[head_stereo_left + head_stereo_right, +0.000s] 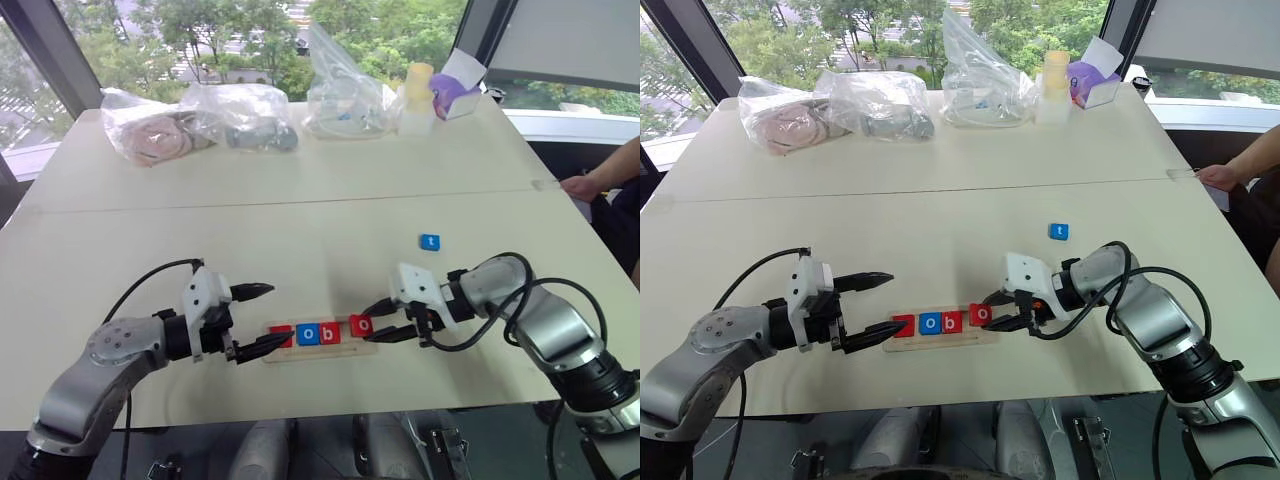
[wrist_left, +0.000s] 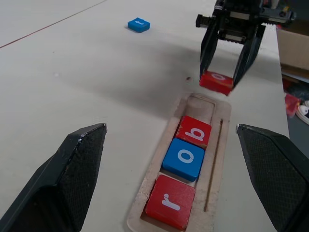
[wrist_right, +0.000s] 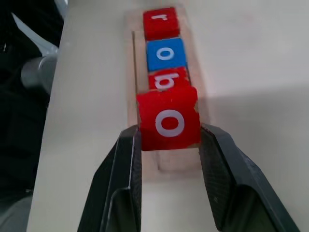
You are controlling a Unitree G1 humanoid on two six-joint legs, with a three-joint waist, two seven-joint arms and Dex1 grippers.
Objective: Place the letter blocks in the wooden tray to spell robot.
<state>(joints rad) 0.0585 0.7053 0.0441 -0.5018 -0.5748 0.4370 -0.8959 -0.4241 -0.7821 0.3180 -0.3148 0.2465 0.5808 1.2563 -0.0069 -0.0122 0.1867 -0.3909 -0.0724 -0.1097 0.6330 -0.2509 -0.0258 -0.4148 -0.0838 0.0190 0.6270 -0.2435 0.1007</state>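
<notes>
The wooden tray [image 1: 320, 352] lies near the table's front edge. In its slot sit a red r [image 2: 170, 201], a blue o [image 2: 184, 158] and a red b [image 2: 194, 131]. My right gripper [image 1: 367, 324] is shut on a red o block [image 3: 169, 121] and holds it tilted just over the tray's open right end. A blue t block [image 1: 429, 241] lies flat on the table, beyond the tray and to its right. My left gripper [image 1: 275, 315] is open at the tray's left end with nothing between its fingers; its lower finger partly covers the red r in the head views.
Several clear plastic bags [image 1: 238, 115] of items, a pale bottle [image 1: 417, 98] and a purple-and-white box [image 1: 456, 92] stand along the far edge. A person's hand [image 1: 585, 185] rests at the table's right edge. A seam [image 1: 300, 200] crosses the tabletop.
</notes>
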